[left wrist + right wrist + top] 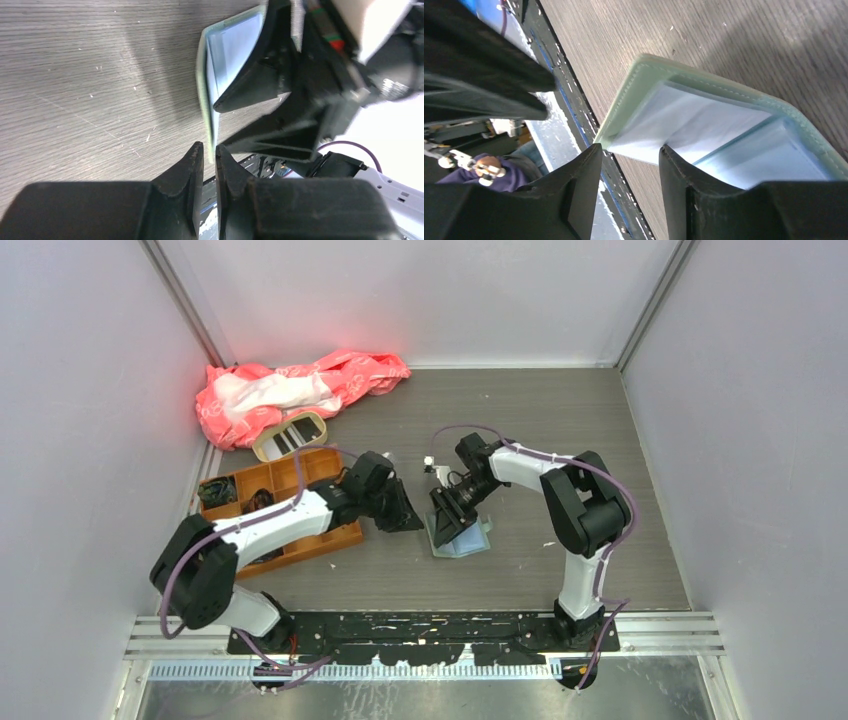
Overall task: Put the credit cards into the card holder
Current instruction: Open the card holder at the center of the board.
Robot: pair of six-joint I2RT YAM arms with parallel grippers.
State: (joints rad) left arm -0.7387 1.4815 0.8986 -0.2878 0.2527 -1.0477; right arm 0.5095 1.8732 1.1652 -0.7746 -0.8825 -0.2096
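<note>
Now: left end effector (209, 150) barely parted at card holder (704, 115) edge, right end effector (630, 148) wide; unheld, it could flop shut.

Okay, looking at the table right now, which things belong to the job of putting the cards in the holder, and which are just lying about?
For the job:
- green card holder, lying open
- what look like the cards, dark and pale, in the beige tray

Just lying about:
- orange compartment tray
- pink bag, back left
</note>
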